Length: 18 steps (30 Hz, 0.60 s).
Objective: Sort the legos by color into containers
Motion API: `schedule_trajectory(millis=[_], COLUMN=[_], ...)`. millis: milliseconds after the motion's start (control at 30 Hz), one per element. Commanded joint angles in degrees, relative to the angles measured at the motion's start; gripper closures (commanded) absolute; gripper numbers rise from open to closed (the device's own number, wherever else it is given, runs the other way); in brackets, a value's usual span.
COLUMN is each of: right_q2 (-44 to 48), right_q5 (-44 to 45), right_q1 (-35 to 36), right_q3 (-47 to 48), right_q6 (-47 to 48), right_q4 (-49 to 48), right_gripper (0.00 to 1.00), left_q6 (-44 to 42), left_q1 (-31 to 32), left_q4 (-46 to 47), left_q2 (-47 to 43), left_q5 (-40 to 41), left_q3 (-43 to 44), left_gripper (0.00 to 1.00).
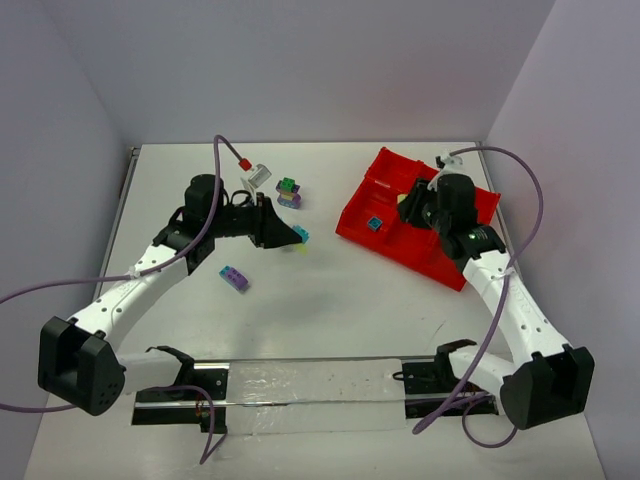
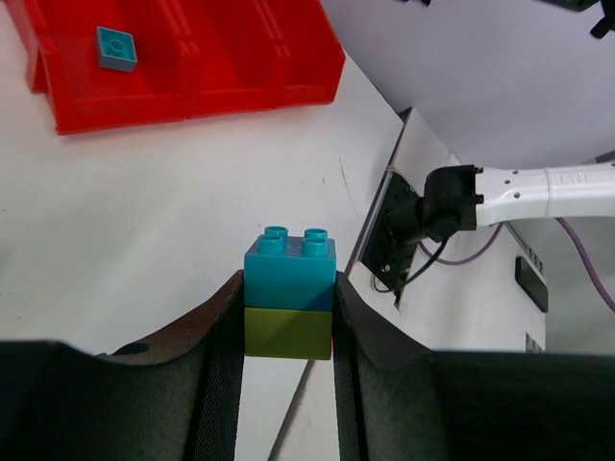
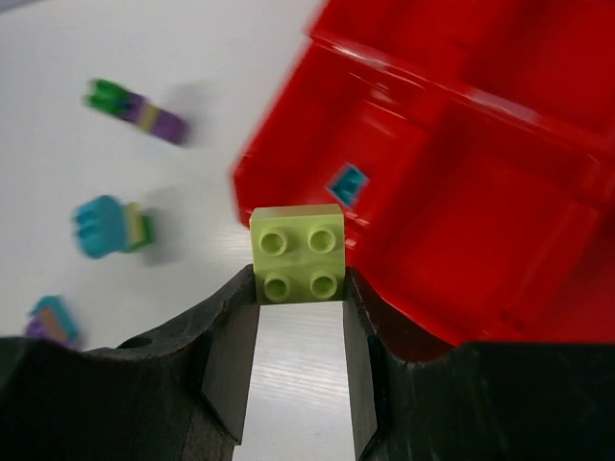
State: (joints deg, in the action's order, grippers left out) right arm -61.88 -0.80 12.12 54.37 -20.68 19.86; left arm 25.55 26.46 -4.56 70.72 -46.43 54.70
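Observation:
My left gripper (image 2: 288,293) is shut on a clump: a teal brick stacked on a yellow-green brick (image 2: 288,298). In the top view it (image 1: 296,236) is mid-table, left of the red tray (image 1: 452,268). My right gripper (image 3: 300,279) is shut on a single yellow-green brick (image 3: 298,254) and hangs over the tray; in the top view it (image 1: 410,207) is above the tray. One teal brick (image 1: 375,224) lies in a tray compartment and also shows in the left wrist view (image 2: 115,48) and the right wrist view (image 3: 348,182).
A green-and-purple clump (image 1: 289,192) stands at the back of the table. A purple-and-teal brick (image 1: 234,278) lies in front of my left arm. A small white camera with a red plug sits on my left arm. A rail (image 1: 300,385) runs along the near edge.

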Motion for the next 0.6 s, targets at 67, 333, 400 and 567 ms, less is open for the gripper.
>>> schedule_trajectory(millis=[67, 333, 400, 567], right_q2=[-6.03, -11.84, -12.71, -11.79], right_q5=[11.54, 12.76, 12.89, 12.66], right_q1=[-1.59, -2.01, -2.01, -2.01], right_q3=[-1.9, -0.77, 0.09, 3.36], right_q6=[1.2, 1.87, 2.01, 2.77], right_q4=[2.9, 1.33, 1.45, 3.13], right_gripper=[0.93, 0.27, 0.14, 0.14], left_q6=[1.34, 1.87, 2.04, 1.43], left_q1=[-0.35, -0.35, -0.35, -0.35], left_q4=[2.52, 1.93, 2.17, 1.91], left_q2=[-0.75, -0.84, -0.95, -0.62], left_q5=[4.87, 6.52, 6.53, 4.46], left_q3=[2.27, 2.43, 2.47, 2.99], left_gripper=[1.0, 1.0, 1.0, 1.0])
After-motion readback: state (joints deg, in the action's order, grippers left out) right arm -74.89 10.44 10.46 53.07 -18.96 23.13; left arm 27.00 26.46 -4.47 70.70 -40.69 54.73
